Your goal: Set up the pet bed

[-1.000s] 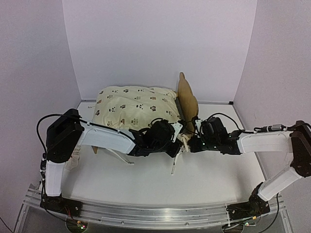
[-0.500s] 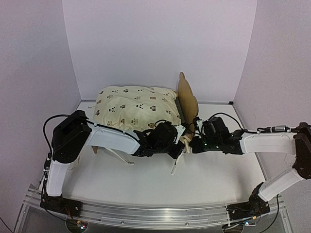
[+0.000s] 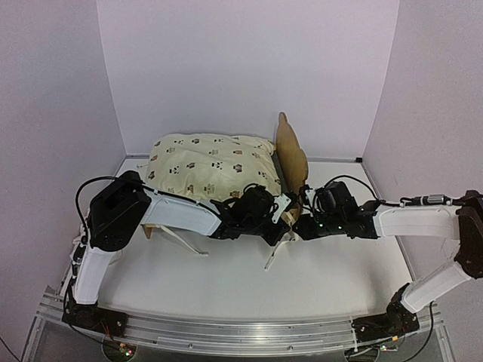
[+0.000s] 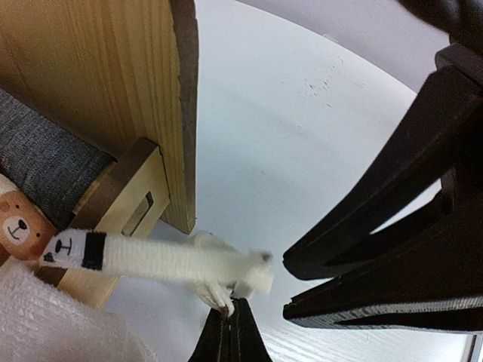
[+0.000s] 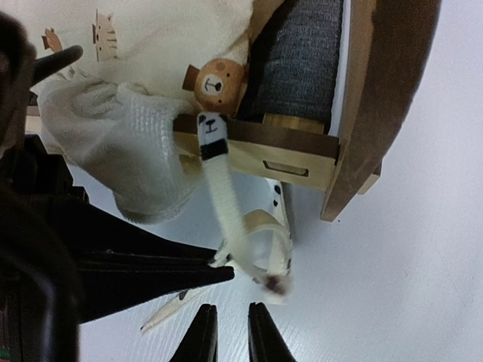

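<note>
**Top view, left to right.** The left arm [image 3: 162, 211] is extended from the near-left corner across the white counter [image 3: 324, 275] toward the centre. Behind it, toward the back of the counter, the pet bed [image 3: 291, 154] is seen with its bear-ear headboard upright at its right-hand end. A cream cushion [image 3: 207, 166] printed with small bear faces is laid over the frame, and most of the frame is hidden by it. The two pincers are brought tip to tip just in front of the headboard end. The right arm [image 3: 411, 220] is extended in from the right.

**Left wrist view.** The plywood end panel and the grey fabric base [image 4: 38, 162] are shown at upper left. A fuzzy white strap [image 4: 173, 260] bearing a small panda-face tag is run from the bed's slotted rail down to the left pincer [image 4: 230, 335]. The jaws of this pincer are pressed fully together on the strap's tufted end. The dark fingers of the other pincer are seen close by at the right.

**Right wrist view.** The right pincer [image 5: 226, 332] is shown with its fingertips parted by a narrow gap, and nothing is held between them. The looped end of the strap is hung just above these tips. Whether they are touched by it cannot be told.
</note>
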Action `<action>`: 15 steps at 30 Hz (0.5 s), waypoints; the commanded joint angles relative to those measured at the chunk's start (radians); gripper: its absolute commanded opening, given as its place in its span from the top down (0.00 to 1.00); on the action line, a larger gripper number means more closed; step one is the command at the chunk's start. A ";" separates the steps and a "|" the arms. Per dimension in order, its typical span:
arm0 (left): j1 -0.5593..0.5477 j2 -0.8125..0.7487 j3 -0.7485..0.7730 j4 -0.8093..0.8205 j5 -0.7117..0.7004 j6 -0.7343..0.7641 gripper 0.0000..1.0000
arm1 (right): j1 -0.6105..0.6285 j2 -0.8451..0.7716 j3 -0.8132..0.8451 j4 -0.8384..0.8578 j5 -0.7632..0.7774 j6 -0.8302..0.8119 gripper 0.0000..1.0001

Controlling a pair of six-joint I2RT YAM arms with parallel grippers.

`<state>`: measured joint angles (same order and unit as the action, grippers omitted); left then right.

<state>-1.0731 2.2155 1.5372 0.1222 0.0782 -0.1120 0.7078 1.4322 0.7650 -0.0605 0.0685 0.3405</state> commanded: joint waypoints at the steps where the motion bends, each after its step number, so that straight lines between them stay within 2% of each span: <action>1: 0.033 0.030 0.027 0.021 0.044 0.032 1.00 | 0.024 -0.070 0.040 -0.047 -0.072 -0.058 0.70; 5: 0.048 0.045 0.026 0.023 0.044 0.047 1.00 | 0.024 -0.149 0.015 -0.085 -0.034 -0.060 0.58; 7: 0.056 0.045 0.019 0.028 0.050 0.051 1.00 | 0.017 -0.193 -0.012 -0.088 0.010 -0.056 0.57; 10: 0.060 0.046 0.012 0.038 0.063 0.058 1.00 | -0.011 -0.225 -0.050 -0.084 0.079 -0.058 0.63; 15: 0.062 0.054 0.022 0.044 0.074 0.070 1.00 | -0.027 -0.133 -0.017 -0.059 0.076 -0.114 0.71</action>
<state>-1.0126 2.2629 1.5375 0.1478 0.1452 -0.0534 0.6930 1.2266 0.7345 -0.1358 0.1133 0.2835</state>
